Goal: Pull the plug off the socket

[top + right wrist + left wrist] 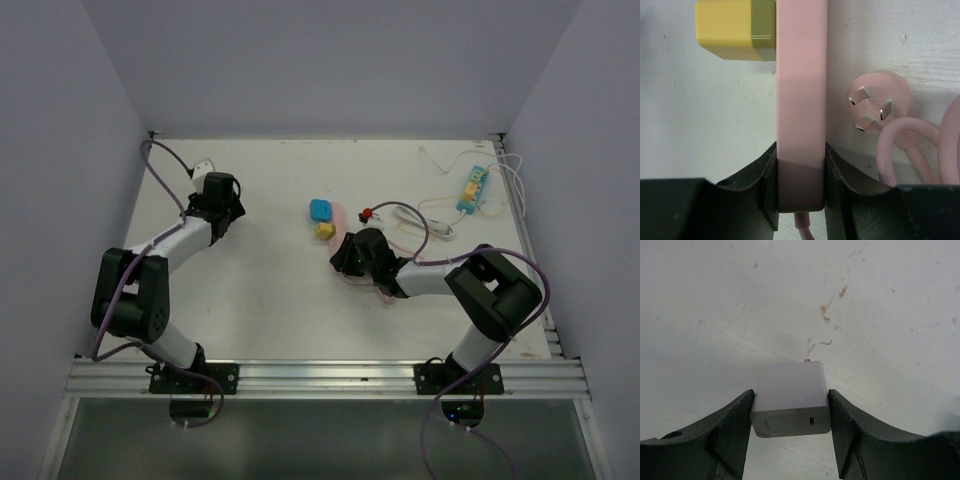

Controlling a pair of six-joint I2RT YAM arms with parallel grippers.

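Left wrist: left hand (790, 401) pinches white plug (789, 387); right wrist: right hand (801, 167) clamps socket (801, 75).

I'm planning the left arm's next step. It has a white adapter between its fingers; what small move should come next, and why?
Probably open the left gripper and leave the white adapter on the table: it is already free of the pink power strip, well apart from it. The right gripper clamps that strip, where a yellow plug sits.
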